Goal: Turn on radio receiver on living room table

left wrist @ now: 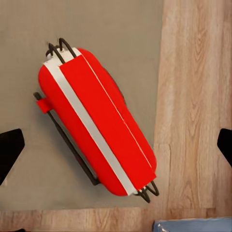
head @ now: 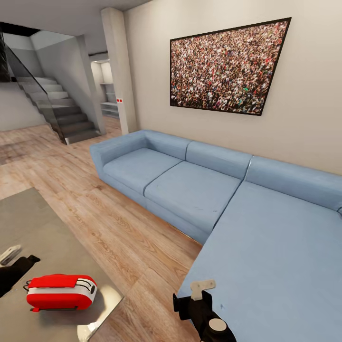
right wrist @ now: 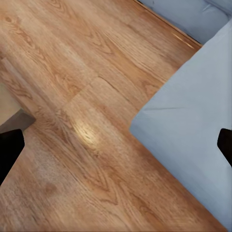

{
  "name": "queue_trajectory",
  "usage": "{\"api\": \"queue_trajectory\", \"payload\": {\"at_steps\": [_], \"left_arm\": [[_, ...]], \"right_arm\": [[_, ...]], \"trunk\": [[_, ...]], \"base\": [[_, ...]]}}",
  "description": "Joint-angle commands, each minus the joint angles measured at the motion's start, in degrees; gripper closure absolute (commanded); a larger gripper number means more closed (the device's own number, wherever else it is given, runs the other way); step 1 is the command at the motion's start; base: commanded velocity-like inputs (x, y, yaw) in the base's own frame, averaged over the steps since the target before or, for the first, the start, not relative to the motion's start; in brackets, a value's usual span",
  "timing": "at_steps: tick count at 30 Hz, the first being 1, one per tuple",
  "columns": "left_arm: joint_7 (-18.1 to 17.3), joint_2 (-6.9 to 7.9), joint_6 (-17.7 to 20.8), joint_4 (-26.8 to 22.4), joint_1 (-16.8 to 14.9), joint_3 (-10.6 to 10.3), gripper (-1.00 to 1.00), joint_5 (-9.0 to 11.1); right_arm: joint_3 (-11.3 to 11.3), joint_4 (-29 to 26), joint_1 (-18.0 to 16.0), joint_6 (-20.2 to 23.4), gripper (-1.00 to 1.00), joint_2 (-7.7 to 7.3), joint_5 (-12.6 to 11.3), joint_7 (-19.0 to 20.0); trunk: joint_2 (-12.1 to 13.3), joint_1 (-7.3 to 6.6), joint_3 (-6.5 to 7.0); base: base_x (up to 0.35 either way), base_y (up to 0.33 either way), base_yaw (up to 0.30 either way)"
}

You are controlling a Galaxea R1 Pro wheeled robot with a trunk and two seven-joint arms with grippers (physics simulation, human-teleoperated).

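we found the radio (head: 61, 292) lying on the grey tabletop (head: 42, 228), close to the corner nearest the sofa (head: 199, 190), in the living room. in the left wrist view the radio (left wrist: 99, 121) sat directly under the left pincer (left wrist: 116, 145), whose two dark fingertips (left wrist: 10, 150) stood wide apart at either edge of the view, holding nothing. the right pincer (right wrist: 116, 145) was likewise spread and empty, hanging over the plank floor (right wrist: 72, 125) beside the sofa edge (right wrist: 188, 121); in the head view its black body (head: 204, 308) showed low, in front of the sofa seat.

the radio was a small rounded box, glossy red, with a white stripe along its length and a pale panel on one side. a thin black wire handle (left wrist: 67, 140) ran along one long side and looped at both ends. a small red tab (left wrist: 43, 105) stuck out near one end; whether it is the switch we could not tell.

we judged the shell hard, light and slippery, apt to slide on the smooth matte top if pushed sideways, and it lay near the edge. a press straight down on the casing looked safer than a side push. if a hold is needed, the long flat sides across the narrow width appear best; the wire handle looked too thin and springy.

the floor was light wood plank with visible grain, the sofa soft blue cloth. a black-framed crowd photograph (head: 228, 66) hung on the beige wall.
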Motion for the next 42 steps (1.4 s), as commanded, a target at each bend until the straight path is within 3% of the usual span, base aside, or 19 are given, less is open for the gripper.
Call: {"api": "queue_trajectory", "payload": {"at_steps": [1, 7, 13, 21, 28, 33, 42], "left_arm": [[-0.04, 0.29, -0.06, 0.36, 0.00, 0.02, -1.00, 0.06], [-0.19, 0.58, -0.12, 2.03, -0.23, -0.10, -1.00, 0.06], [-0.25, 0.32, -0.20, 6.26, -2.86, -0.33, -1.00, -0.01], [-0.20, -0.14, -0.68, 8.84, -5.96, -6.60, -1.00, -0.07], [0.07, -0.79, -0.73, 13.38, -9.97, -7.78, -1.00, -0.17], [0.08, -0.02, -0.67, 13.66, -10.42, -7.46, -1.00, -0.17], [0.11, 3.53, -0.69, 16.98, -10.47, -5.47, -1.00, -0.18]], "right_arm": [[0.00, 0.05, 0.00, 0.00, -1.00, 0.00, 0.01, 0.00], [0.00, 0.13, 0.00, 0.00, -1.00, 0.05, 0.02, 0.00], [0.00, 0.13, 0.00, 0.00, -1.00, 0.04, 0.03, 0.00], [0.00, 0.13, 0.00, 0.00, -1.00, 0.07, 0.03, 0.00], [0.00, 0.13, 0.00, 0.00, -1.00, 0.06, 0.03, 0.00], [0.00, 0.13, 0.00, 0.00, -1.00, 0.09, 0.03, 0.00], [0.00, 0.13, 0.00, 0.00, -1.00, 0.09, -0.01, 0.00]], "trunk": [[0.00, 0.00, 0.00], [0.00, 0.00, 0.00], [0.00, 0.00, 0.00], [0.00, 0.00, 0.00], [0.00, 0.00, 0.00], [0.00, 0.00, 0.00], [0.00, 0.00, 0.00]], "base": [[0.000, 0.000, 0.000], [0.000, 0.000, 0.000], [0.000, 0.000, 0.000], [0.000, 0.000, 0.000], [0.000, 0.000, 0.000], [0.000, 0.000, 0.000], [0.000, 0.000, 0.000]]}}
